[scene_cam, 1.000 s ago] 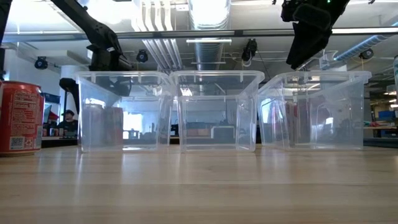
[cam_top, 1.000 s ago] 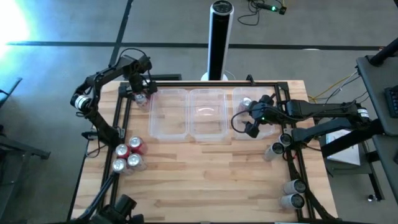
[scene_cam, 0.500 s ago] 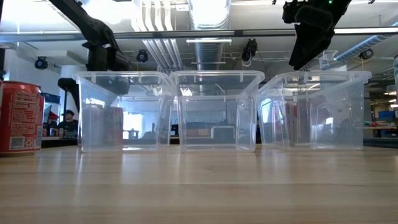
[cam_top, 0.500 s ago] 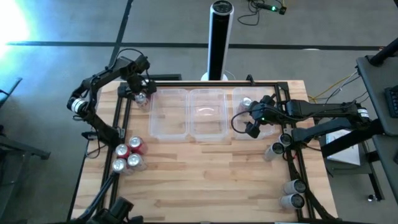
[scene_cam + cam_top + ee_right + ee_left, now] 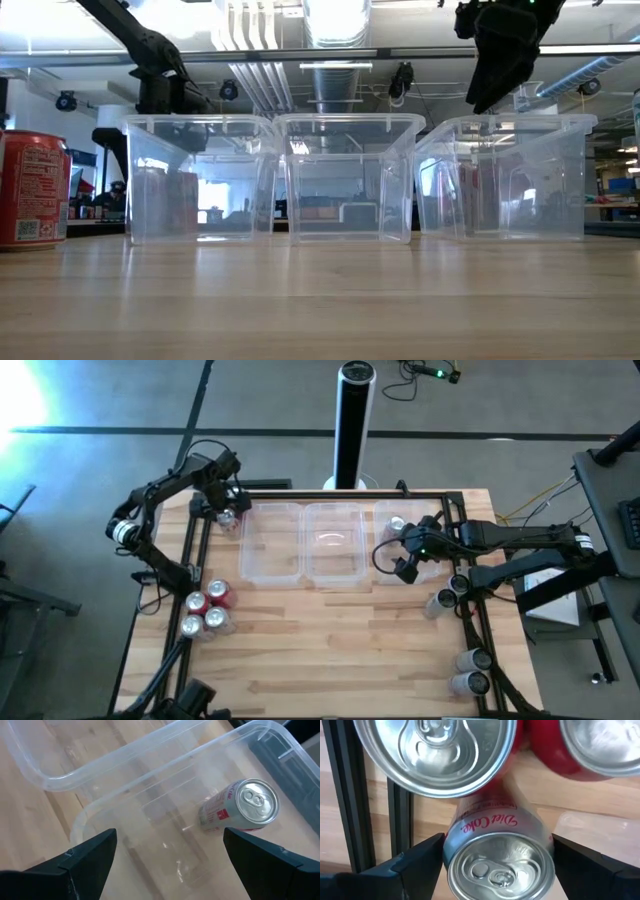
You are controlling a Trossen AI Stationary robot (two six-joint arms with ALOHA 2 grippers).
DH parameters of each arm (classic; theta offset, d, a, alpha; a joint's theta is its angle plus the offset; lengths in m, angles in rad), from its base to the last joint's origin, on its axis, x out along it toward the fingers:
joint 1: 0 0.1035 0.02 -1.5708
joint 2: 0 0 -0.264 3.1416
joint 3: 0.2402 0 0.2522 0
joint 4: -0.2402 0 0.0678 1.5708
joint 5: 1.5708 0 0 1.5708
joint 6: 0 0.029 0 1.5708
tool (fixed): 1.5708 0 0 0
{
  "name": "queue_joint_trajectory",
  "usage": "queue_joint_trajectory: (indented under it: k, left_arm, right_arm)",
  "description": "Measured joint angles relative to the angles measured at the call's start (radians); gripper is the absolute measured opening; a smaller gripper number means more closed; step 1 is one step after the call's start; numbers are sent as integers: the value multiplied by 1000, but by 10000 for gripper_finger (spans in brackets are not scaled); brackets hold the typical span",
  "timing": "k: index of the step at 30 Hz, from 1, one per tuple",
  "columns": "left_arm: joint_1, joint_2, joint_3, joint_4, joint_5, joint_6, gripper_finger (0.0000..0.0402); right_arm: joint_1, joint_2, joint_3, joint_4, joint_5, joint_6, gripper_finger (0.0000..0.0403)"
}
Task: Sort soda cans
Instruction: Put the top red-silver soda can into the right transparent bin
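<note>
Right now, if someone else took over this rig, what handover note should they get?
Left gripper: open, straddling a Diet Coke can at the table's far left corner, beside two red cans; nothing gripped yet.
Right gripper: open and empty above the right tub.
Done: one silver can stands upright in the right tub. The left and middle tubs look empty.
Left: four cans at the left edge, two by the right rail, two near the right front corner, plus the far-left cluster.

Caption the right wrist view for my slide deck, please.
Open right gripper hovers over a clear tub with one Diet Coke can standing upright inside.
</note>
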Motion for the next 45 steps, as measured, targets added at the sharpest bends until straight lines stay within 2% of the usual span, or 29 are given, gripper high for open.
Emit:
queue_joint_trajectory:
  k: [16, 22, 27, 38, 45]
  left_arm:
    - [-22, -12, -35, 42, -44, -1, 304]
    - [-26, -12, -37, 41, -49, 7, 309]
    - [-25, -12, -28, 26, -41, 12, 291]
    - [-21, -30, -14, -26, 2, 95, 289]
    - [-7, -35, 93, -180, 38, 179, 289]
  right_arm:
    - [0, 0, 0, 0, -9, 24, 361]
    - [0, 0, 16, 0, -23, 27, 361]
    - [0, 0, 48, 0, -23, 27, 361]
    - [0, 0, 77, 1, -18, 27, 361]
    - [0, 0, 77, 2, -18, 27, 361]
